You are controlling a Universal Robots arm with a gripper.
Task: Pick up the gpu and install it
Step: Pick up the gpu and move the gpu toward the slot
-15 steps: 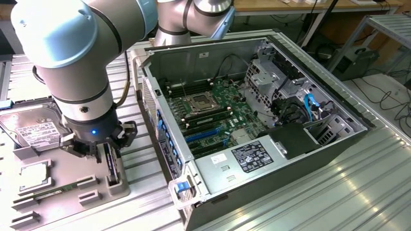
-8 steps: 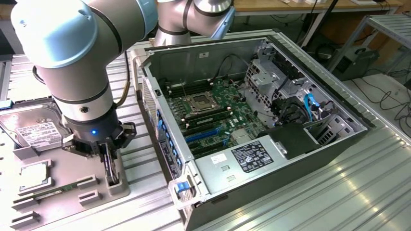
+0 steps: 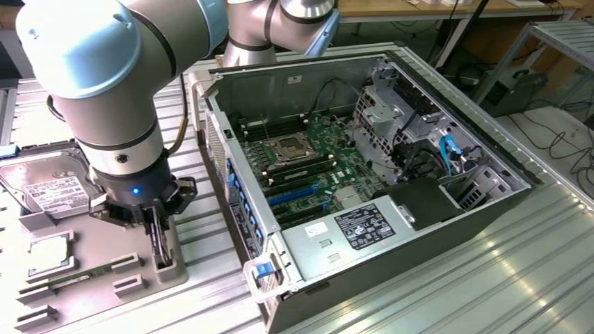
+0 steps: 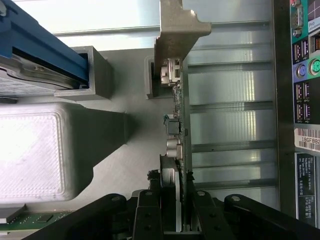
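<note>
Pincer (image 3: 158, 233) clenched edge-on around the gpu (image 4: 181, 115) — one black finger (image 4: 148, 210) pressed to each face of the thin green board, as seen from the wrist. Low in the lower left of the exterior frame, pointing straight down from the pale blue-and-grey arm (image 3: 102, 90). Gripping the card upright on its long edge, lower edge down in a slot of the grey holder (image 3: 177, 268). At the card's end farthest from the fingers, its silver bracket (image 4: 175, 30), just beside a short grey post of that holder. Along the board's edge, a few small dark and silvery components.

Further out on the same grey fixture, toward the bottom left corner of the exterior frame: a narrow green memory stick (image 3: 79, 275) lying flat between raised blocks, and above it a square processor chip (image 3: 51, 254) in its recess. At the left edge, mid-height — a silver hard drive (image 3: 42, 184) with a white label, propped at a tilt.

Filling the middle and right of the exterior frame, an open computer case (image 3: 371, 76) on its side, well apart from the pincer. Inside it, a green motherboard (image 3: 316, 160) with a bare processor socket and blue expansion slots, and a labelled power supply near the lower middle. Underneath everything, a ribbed metal table (image 3: 483, 278).
</note>
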